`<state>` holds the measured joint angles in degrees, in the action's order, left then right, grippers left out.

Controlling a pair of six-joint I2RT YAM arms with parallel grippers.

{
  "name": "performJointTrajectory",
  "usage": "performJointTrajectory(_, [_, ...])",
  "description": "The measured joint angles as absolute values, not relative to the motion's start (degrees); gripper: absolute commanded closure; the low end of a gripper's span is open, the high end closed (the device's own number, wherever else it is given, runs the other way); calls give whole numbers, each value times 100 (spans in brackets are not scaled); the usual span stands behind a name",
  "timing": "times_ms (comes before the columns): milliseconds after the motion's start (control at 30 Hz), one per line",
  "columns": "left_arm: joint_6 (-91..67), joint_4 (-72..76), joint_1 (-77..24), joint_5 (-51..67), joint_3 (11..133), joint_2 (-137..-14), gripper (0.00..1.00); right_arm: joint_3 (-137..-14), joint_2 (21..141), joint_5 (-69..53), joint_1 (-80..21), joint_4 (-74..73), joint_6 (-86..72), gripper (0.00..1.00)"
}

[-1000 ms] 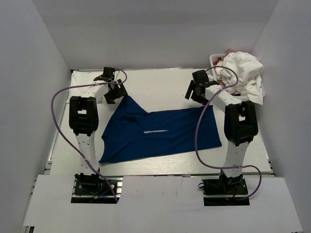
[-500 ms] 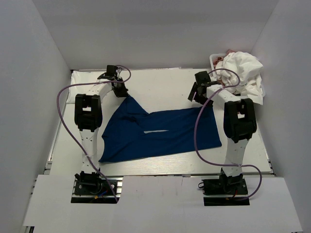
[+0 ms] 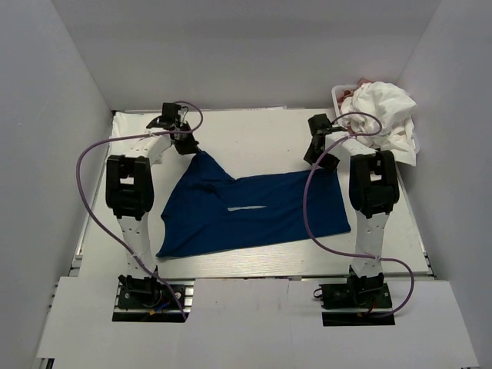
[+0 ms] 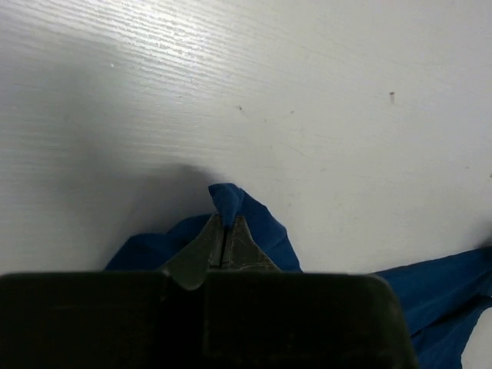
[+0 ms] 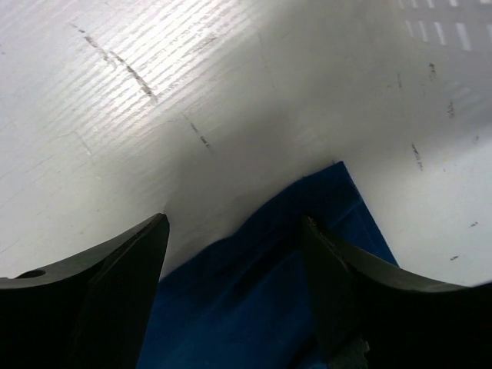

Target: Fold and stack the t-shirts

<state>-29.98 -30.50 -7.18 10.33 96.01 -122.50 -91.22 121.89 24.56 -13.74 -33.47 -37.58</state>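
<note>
On the white worktop (image 3: 254, 138) I read the navy t-shirt (image 3: 261, 211) lying long axis left-right, far-left corner clamped in the left end effector (image 4: 223, 233), far-right corner just beneath the right end effector (image 5: 233, 227), fingers apart.

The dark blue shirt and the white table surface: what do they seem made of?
The dark blue shirt looks like soft, matte cloth, perhaps cotton: it drapes and folds. The white table surface looks like fluted plastic board, faintly glossy: fine parallel ribs, a light glare.
</note>
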Motion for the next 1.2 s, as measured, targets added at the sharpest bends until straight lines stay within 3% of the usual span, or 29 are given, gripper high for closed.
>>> performJointTrajectory(267, [-2998,-2895,-718,982,9483,-11705,100,-9124,12158,2762,-1352,-3682,-3795,20])
performJointTrajectory(500, [-3002,-2825,-718,985,8986,-11419,100,-9124,12110,2963,-1350,-3787,-3701,24])
performJointTrajectory(633, [-3002,-2823,-718,985,8890,-11336,100,-9139,12123,2904,-1345,-3782,-3671,39])
performJointTrajectory(700, [-3004,-2821,-718,985,8886,-11312,100,-9146,12143,2871,-1345,-3774,-3660,55])
performJointTrajectory(733, [-3002,-2821,-718,982,8886,-11303,100,-9146,12149,2864,-1345,-3767,-3653,71])
performJointTrajectory(800, [-3002,-2827,-718,985,8877,-11279,100,-9146,12156,2849,-1345,-3754,-3664,89])
performJointTrajectory(867, [-3002,-2829,-718,982,8805,-11212,100,-9146,12156,2842,-1345,-3726,-3671,100])
performJointTrajectory(1200, [-3317,-3074,-718,952,7354,-9494,100,-8357,11441,2751,-1356,-3120,-3378,100])
